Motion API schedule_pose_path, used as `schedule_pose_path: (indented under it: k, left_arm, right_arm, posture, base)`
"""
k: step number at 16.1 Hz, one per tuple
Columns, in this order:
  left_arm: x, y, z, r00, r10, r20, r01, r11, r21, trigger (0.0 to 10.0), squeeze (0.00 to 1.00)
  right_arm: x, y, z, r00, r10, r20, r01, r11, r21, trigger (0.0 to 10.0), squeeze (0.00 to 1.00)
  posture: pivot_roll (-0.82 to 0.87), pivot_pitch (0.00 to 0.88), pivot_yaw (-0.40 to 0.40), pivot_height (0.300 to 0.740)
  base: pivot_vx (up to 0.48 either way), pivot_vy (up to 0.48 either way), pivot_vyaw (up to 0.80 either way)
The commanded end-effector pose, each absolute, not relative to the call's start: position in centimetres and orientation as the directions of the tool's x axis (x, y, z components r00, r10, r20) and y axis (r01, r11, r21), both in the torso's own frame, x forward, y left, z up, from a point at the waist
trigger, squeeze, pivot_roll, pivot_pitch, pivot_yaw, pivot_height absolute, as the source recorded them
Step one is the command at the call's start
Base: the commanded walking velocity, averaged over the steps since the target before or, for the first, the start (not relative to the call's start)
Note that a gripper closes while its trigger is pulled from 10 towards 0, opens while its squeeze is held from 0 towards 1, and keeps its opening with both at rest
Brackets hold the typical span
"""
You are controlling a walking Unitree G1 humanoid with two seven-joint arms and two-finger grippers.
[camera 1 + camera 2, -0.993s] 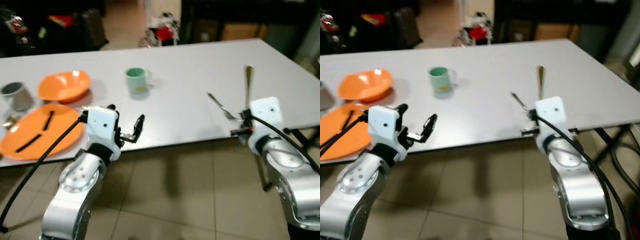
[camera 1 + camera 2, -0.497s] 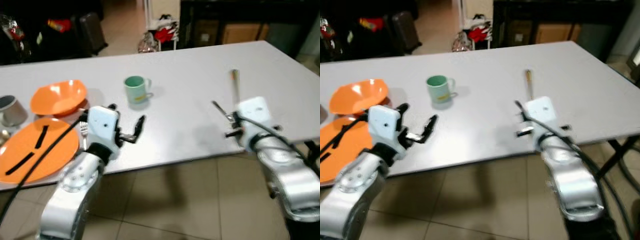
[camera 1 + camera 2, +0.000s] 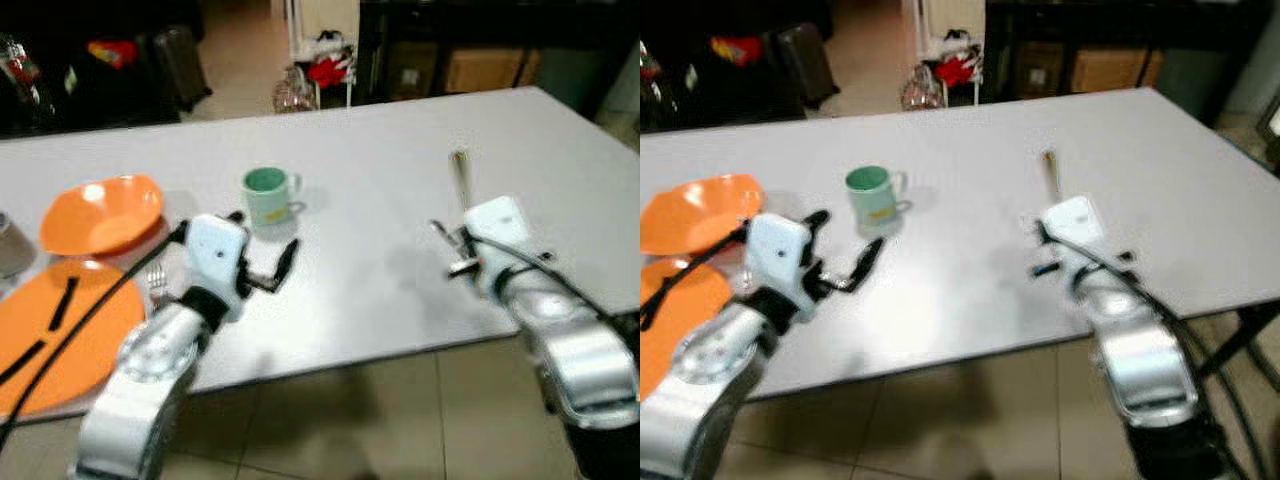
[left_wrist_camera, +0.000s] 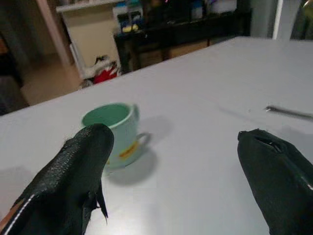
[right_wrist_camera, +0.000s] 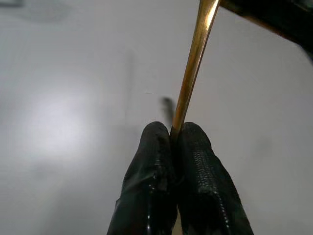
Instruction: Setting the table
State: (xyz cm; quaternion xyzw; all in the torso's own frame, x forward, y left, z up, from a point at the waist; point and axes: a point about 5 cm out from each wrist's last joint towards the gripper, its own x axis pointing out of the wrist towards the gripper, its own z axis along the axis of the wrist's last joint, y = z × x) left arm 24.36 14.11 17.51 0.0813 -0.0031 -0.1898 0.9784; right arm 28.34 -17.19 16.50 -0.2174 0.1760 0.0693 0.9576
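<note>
Right tool [image 5: 173,132] pinches gold utensil [image 5: 195,58] (slanted) — left tool [image 4: 181,161] agape.

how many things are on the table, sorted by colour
orange: 2, a bowl and a plate
green: 1, a mug
black: 2, sticks on the plate
silver: 3, a fork, another utensil and a cup
total: 8, leaving out the gold utensil held in the right gripper

Silver arms, seemingly textured black fingers [image 5: 195,166]

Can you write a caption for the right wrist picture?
Right gripper pinching a thin golden utensil handle above the white table.
</note>
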Motion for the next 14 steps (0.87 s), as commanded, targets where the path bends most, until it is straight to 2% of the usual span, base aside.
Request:
schedule_pose_path:
  k: [1,5,9,14]
  left_arm:
    - [24.2,13.7,17.5,0.914,-0.404,-0.034,0.404,0.9,0.164,10.0,0.03]
    - [24.3,13.3,17.5,0.86,-0.503,-0.081,0.509,0.843,0.175,10.0,0.02]
    - [23.3,12.8,17.9,0.734,-0.664,-0.138,0.678,0.712,0.181,10.0,0.02]
    - [22.9,12.8,18.2,0.646,-0.742,-0.182,0.764,0.622,0.174,10.0,0.02]
  right_arm:
    - [28.5,-17.7,16.7,0.93,0.043,-0.365,-0.201,0.891,-0.408,10.0,0.0]
    - [29.6,-17.7,15.4,0.885,0.03,-0.465,-0.235,0.89,-0.39,10.0,0.0]
    - [30.9,-17.7,14.2,0.855,0.049,-0.517,-0.292,0.869,-0.4,10.0,0.0]
    - [31.8,-18.4,14.0,0.818,0.05,-0.573,-0.326,0.861,-0.391,10.0,0.0]
  posture:
    - [-0.08,0.053,0.043,0.74]
    - [-0.06,0.065,0.033,0.74]
    - [-0.04,0.078,0.04,0.74]
    - [-0.05,0.084,0.045,0.74]
  base:
    - [0.0,0.0,0.0]
    - [0.0,0.0,0.0]
    - [0.0,0.0,0.0]
    - [0.0,0.0,0.0]
